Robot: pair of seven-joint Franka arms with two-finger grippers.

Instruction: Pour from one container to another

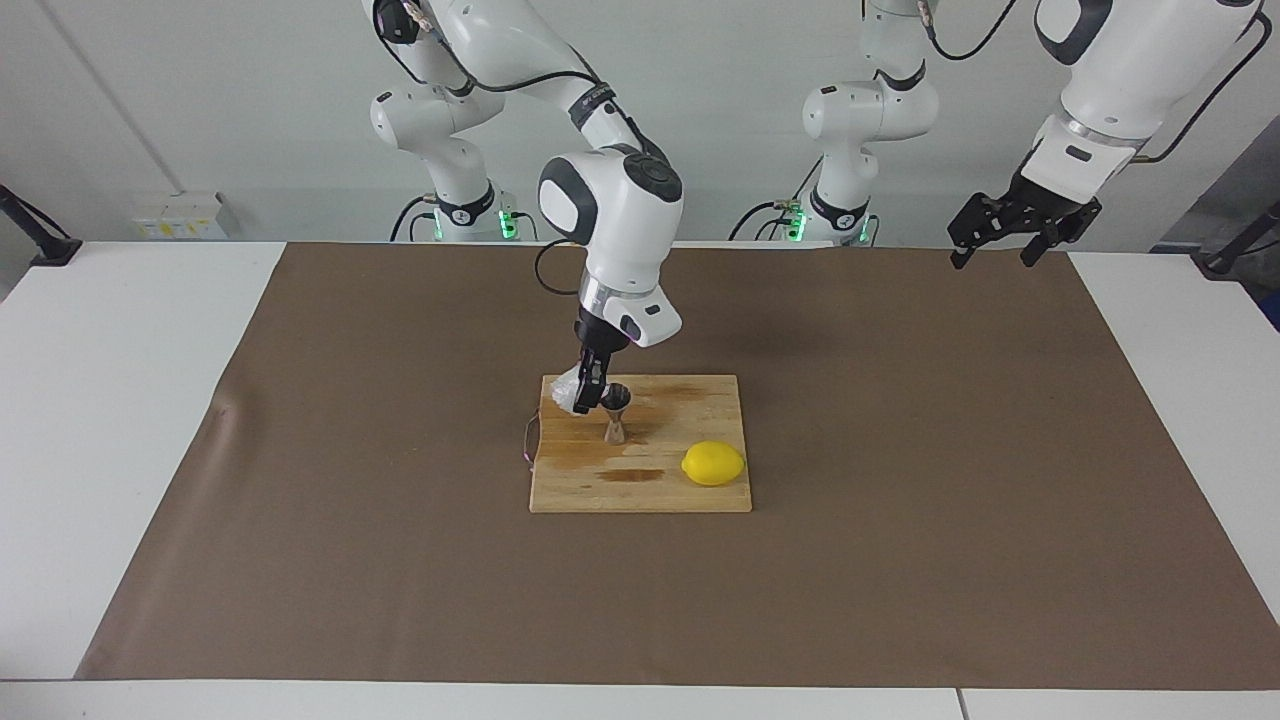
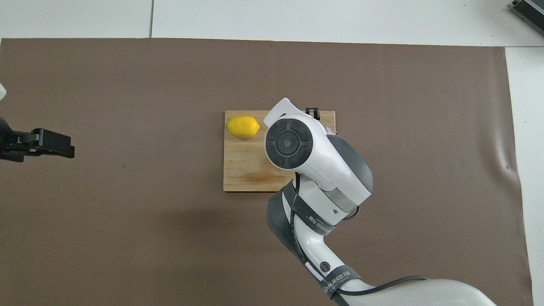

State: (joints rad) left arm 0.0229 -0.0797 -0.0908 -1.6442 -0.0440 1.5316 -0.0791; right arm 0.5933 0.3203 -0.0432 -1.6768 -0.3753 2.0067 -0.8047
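Facing view: right gripper [image 1: 590, 388] pinching glass cup [image 1: 567, 391], tilted over jigger [image 1: 615, 411]. Pour underway; next, tilt further, steadily. Left gripper [image 1: 1003, 242] waits, spread.

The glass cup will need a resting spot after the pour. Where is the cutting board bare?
Bare wood lies between the jigger and the cutting board edge farther from the robots, beside the lemon. Crowded: around the right gripper holding the tilted glass cup.
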